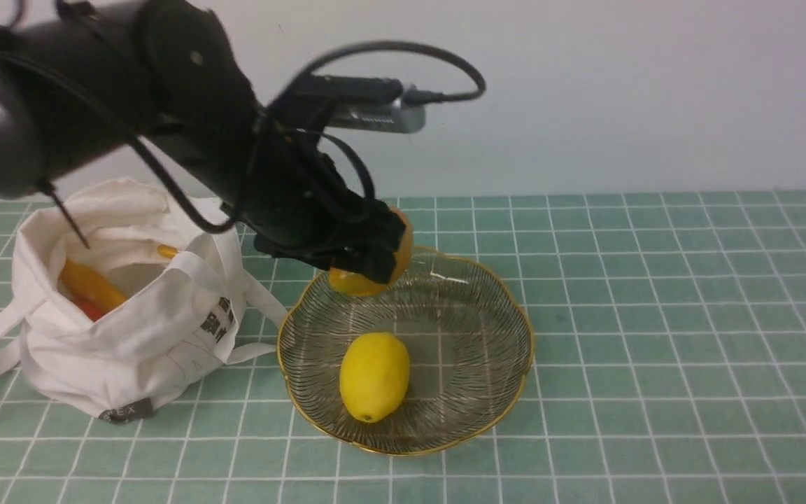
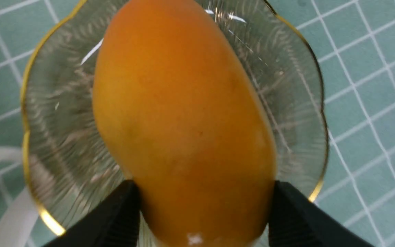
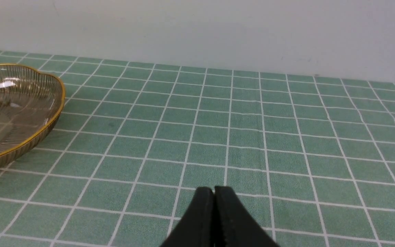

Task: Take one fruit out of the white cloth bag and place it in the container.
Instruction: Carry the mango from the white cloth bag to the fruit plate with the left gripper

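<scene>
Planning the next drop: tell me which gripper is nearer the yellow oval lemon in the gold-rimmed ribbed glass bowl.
Left. The left gripper holds a glossy orange fruit above the bowl, behind the lemon. The right gripper, shut, is over green checked cloth outside the bowl.

Bright, even light here; hardly a shadow. White glare streaks the far wall of the container (image 1: 508, 308); the fruit (image 2: 183, 120) looms soft-focused.

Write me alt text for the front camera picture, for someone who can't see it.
The left gripper holds an orange fruit over the far side of a gold-rimmed glass bowl, where a yellow lemon lies. Left of the bowl, a white cloth bag stands open on the green checked tablecloth.
</scene>
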`<state>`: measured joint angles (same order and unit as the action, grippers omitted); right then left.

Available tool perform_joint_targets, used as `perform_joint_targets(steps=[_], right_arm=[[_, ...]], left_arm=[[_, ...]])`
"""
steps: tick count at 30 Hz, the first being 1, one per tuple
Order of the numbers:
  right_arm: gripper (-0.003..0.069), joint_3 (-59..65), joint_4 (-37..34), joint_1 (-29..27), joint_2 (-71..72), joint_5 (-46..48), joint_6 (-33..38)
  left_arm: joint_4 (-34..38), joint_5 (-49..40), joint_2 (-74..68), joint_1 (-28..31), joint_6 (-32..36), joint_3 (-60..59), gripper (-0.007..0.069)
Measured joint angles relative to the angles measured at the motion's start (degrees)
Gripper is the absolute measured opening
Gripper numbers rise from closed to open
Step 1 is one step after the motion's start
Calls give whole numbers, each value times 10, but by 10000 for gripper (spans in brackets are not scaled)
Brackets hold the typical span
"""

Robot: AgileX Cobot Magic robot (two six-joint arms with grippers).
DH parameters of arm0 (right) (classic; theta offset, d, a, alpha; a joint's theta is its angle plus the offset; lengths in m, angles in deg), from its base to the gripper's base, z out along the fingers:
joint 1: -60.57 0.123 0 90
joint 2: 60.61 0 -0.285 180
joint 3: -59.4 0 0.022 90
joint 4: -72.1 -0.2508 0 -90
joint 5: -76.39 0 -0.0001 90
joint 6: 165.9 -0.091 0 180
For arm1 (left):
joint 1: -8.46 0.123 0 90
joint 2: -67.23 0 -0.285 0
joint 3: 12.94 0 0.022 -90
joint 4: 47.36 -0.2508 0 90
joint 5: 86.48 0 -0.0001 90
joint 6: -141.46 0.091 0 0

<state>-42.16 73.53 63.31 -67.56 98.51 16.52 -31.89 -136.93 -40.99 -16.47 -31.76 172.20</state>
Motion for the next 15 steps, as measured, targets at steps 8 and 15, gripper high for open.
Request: perform_joint_targets(steps=[8,15], right_arm=[[-15,0,0,0,0,0,0],[-15,0,0,0,0,0,0]], left_arm=[[-6,89,-71,-5,2,0,432],[-77,112,-95,-5,0,0,459]])
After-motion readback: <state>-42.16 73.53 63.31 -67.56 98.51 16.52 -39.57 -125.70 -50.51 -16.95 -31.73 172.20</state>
